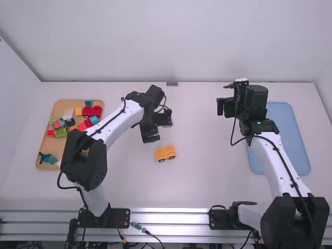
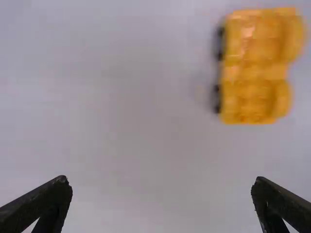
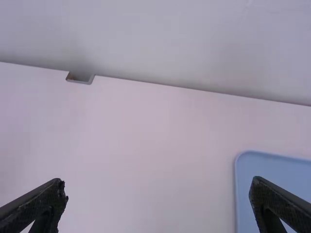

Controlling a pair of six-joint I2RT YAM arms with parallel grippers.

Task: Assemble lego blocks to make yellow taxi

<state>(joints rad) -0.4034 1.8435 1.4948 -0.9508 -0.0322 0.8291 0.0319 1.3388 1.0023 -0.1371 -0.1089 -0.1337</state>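
Note:
A yellow-orange block car with black wheels (image 1: pixel 165 153) stands on the middle of the table. My left gripper (image 1: pixel 161 129) is open just beyond the car in the high view, nothing between its fingers. In the left wrist view the yellow car (image 2: pixel 255 68) lies apart from the open left gripper (image 2: pixel 162 187). The right gripper (image 1: pixel 225 107) is held up at the right, by the blue tray; in the right wrist view, that gripper (image 3: pixel 159 187) has its fingers wide apart and holds nothing.
At the left, partly under the left arm, a wooden tray (image 1: pixel 41 142) holds several coloured blocks, including red, green, blue and yellow ones. A blue tray (image 1: pixel 290 137) lies at the right beside the right arm. A wall stands along the table's far edge.

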